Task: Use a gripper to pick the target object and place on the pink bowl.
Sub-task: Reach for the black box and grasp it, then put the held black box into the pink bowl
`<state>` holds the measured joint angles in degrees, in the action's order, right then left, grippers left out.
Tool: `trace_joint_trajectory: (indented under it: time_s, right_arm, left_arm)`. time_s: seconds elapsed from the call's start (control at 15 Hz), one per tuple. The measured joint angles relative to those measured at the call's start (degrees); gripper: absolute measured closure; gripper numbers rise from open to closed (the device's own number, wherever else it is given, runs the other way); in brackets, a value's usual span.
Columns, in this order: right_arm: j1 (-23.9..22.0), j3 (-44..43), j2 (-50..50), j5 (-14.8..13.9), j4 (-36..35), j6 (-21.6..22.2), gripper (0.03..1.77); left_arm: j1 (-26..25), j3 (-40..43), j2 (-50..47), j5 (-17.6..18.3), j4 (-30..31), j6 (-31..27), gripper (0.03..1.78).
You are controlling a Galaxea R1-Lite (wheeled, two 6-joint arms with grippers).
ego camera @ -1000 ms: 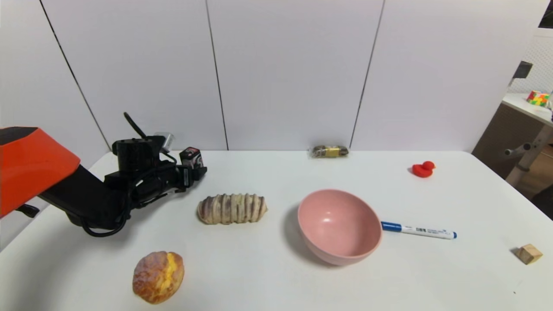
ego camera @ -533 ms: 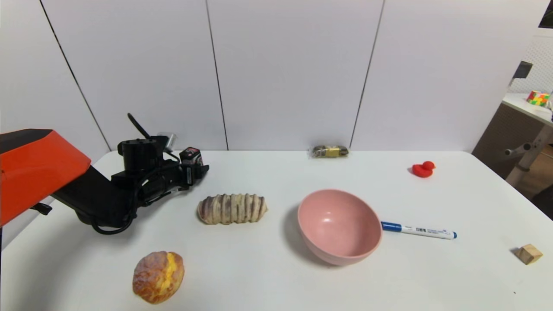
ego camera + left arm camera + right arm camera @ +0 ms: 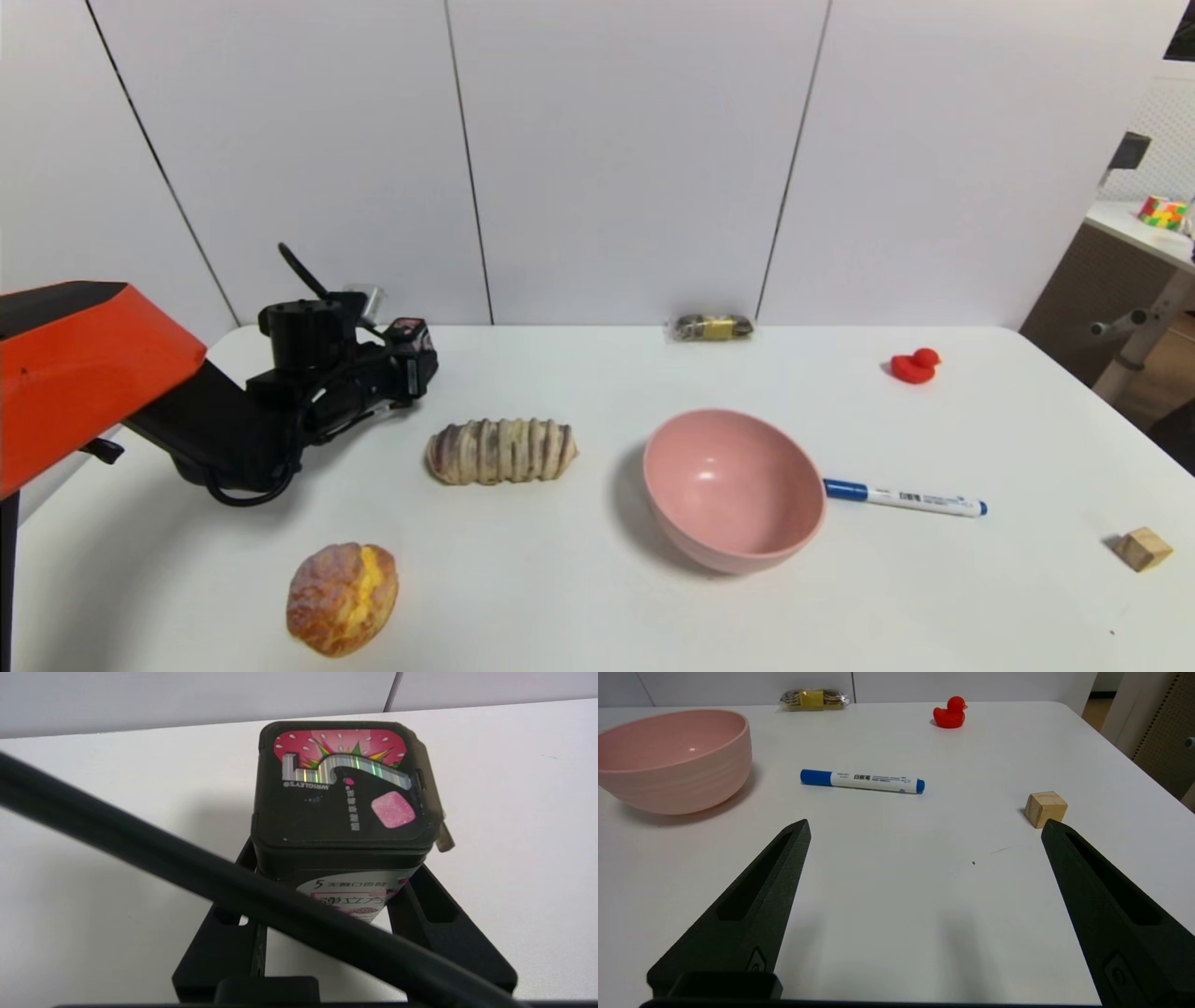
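Bread loaf [image 3: 501, 451], bun [image 3: 342, 597], marker [image 3: 904, 498], red duck [image 3: 914, 365], wooden cube [image 3: 1143, 548]

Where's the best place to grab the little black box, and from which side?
Grip the black box low across its two flat side walls, coming in level from the robot's side. It stands upright with parallel sides, and the left gripper is already shut on it there.

The small black box [image 3: 343, 793] with its pink strawberry label is standing upright at the desk's [image 3: 597, 597] far left, well apart from the upright pink bowl [image 3: 733, 487].
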<state>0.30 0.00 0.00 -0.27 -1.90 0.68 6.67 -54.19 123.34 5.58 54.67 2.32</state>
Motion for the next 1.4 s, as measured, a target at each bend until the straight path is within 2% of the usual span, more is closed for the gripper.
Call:
trace_joint_trajectory:
  time_s: [0.53,0.73,1.0,1.4]
  right_arm:
    - [0.02,0.0,0.0,0.02,0.0,0.02,0.09]
    - [0.0,0.0,0.0,0.02,0.0,0.0,0.09]
    - [0.02,0.0,0.0,0.02,0.01,0.02,0.09]
    - [0.02,0.0,0.0,0.0,0.0,0.02,0.09]
  left_arm:
    - [0.24,-0.02,-4.02,0.56,-1.43,-0.54,1.05]
    - [2.15,-0.2,-9.35,2.76,-6.61,-0.91,1.05]
    - [10.14,-2.17,-15.47,3.84,-16.88,-1.27,1.05]
    - [25.82,-8.0,-18.36,3.86,-26.08,-3.68,1.05]
